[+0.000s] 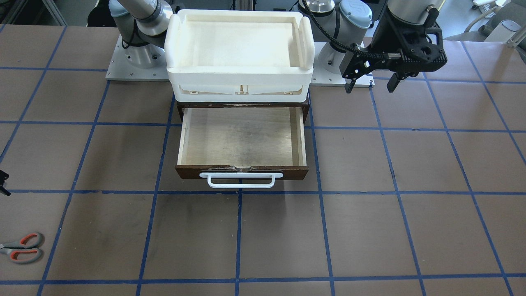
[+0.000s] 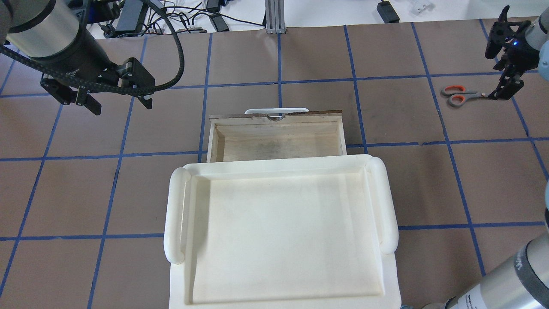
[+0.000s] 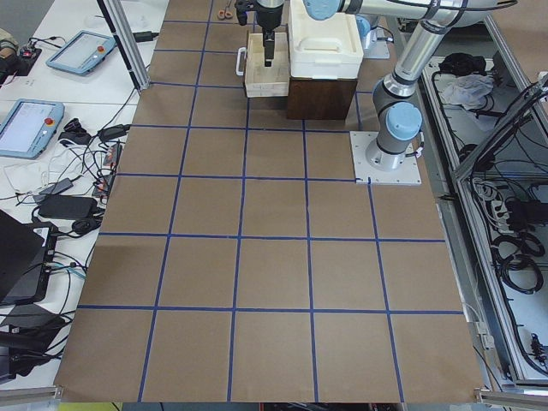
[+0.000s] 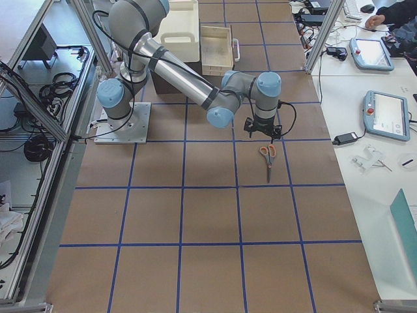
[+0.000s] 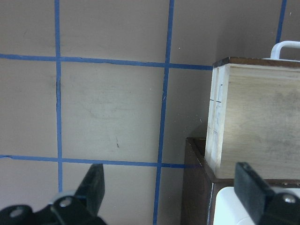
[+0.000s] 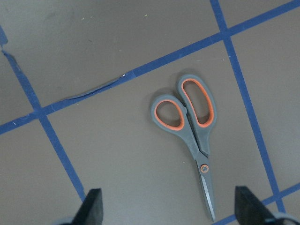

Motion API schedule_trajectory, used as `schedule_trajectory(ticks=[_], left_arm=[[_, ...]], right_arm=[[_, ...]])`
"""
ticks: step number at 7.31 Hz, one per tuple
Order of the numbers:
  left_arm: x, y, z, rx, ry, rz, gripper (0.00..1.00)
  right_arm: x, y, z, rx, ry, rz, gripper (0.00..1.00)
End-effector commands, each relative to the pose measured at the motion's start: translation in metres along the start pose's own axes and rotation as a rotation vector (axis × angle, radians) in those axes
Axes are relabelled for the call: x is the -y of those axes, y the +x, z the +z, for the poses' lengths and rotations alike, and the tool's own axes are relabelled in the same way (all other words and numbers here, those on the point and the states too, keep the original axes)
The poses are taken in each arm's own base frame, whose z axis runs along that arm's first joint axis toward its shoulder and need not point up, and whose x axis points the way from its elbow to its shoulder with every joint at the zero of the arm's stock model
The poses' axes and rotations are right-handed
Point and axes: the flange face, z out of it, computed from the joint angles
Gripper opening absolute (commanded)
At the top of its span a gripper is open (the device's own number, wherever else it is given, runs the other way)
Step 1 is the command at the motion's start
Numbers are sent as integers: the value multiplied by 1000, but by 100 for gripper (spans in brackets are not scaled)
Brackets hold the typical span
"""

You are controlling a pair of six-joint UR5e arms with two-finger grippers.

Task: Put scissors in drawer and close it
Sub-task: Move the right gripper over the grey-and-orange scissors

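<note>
The scissors [image 1: 22, 247] lie flat and closed on the brown table, grey handles lined orange; they also show in the overhead view [image 2: 459, 95] and the right wrist view [image 6: 192, 126]. My right gripper [image 6: 169, 206] hovers open over their blade end [image 2: 502, 88] and touches nothing. The drawer [image 1: 242, 139] is pulled open and empty, with a pale plywood floor, a dark front and a white bar handle [image 1: 241, 179]. My left gripper [image 1: 372, 86] is open and empty above the table beside the drawer's cabinet [image 5: 171, 187].
A white plastic tray [image 1: 172, 45] sits on top of the dark cabinet above the drawer [image 2: 176, 214]. Both arm bases stand behind it. Blue tape lines grid the table.
</note>
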Motion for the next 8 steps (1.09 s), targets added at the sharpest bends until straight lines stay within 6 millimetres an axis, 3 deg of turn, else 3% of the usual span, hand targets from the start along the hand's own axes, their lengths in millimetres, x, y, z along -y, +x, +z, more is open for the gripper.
schedule_trajectory(ticks=[1,3,7,8], left_arm=[[0,0,0,-2,1,0,100],[0,0,0,0,0,0,100],[0,0,0,0,0,0,100],[0,0,0,0,1,0,100]], right_arm=[[-6,13,29,-10,4,-115,99],[-21,26,54,3,6,-180,99],[-25,45,103,40,27,-213,96],[-27,49,107,40,28,-211,96]])
